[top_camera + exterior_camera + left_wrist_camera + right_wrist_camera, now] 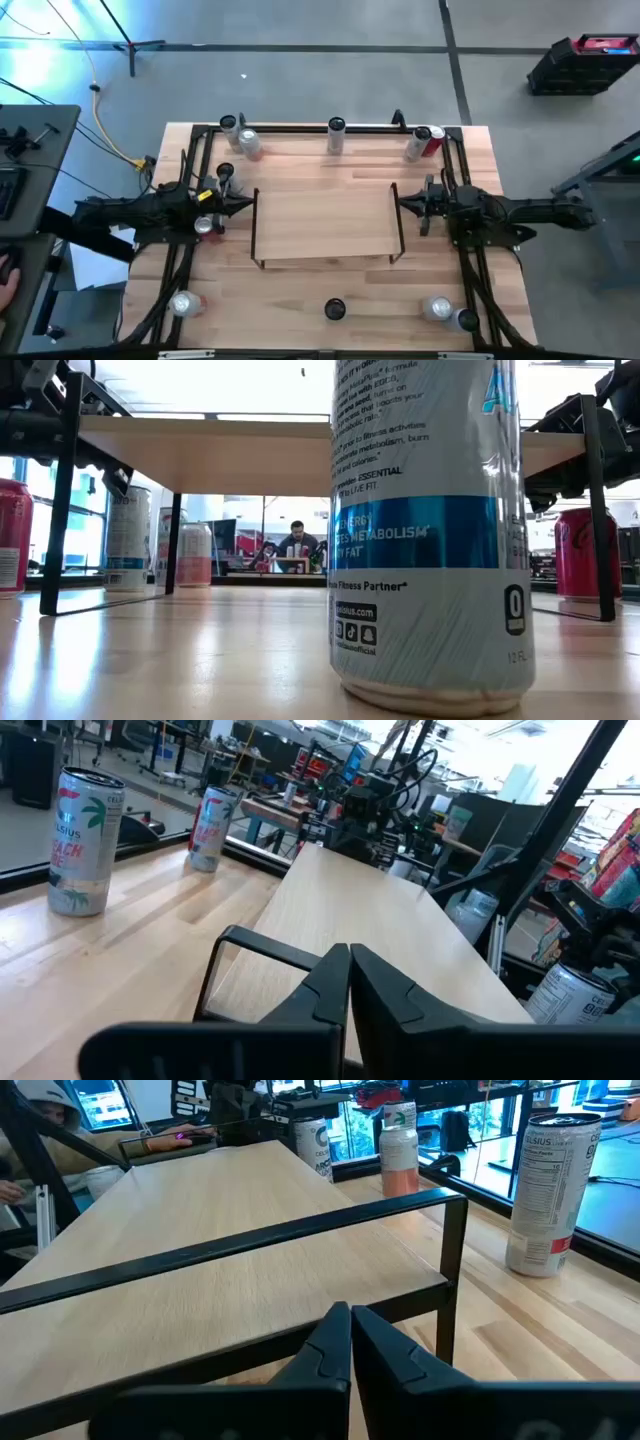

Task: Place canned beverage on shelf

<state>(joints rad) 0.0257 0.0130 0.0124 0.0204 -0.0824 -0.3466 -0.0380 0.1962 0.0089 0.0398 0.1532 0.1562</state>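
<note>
The shelf (325, 225), a light-wood board on thin black wire end frames, stands in the middle of the table with nothing on its top. Several beverage cans stand around it: a silver one (336, 135) at the far edge, one with a dark top (335, 310) at the near edge, which fills the low view (430, 530). My left gripper (245, 205) hovers shut just off the shelf's left end, pointing at it (348, 955). My right gripper (402, 203) hovers shut at the shelf's right end (350, 1315). Neither holds anything.
More cans stand at the far left (240, 135), far right (420, 143), beside the left arm (205, 225), near left (185, 303) and near right (437, 308). Black rails (300, 128) edge the tabletop. A person sits in the room beyond (296, 545).
</note>
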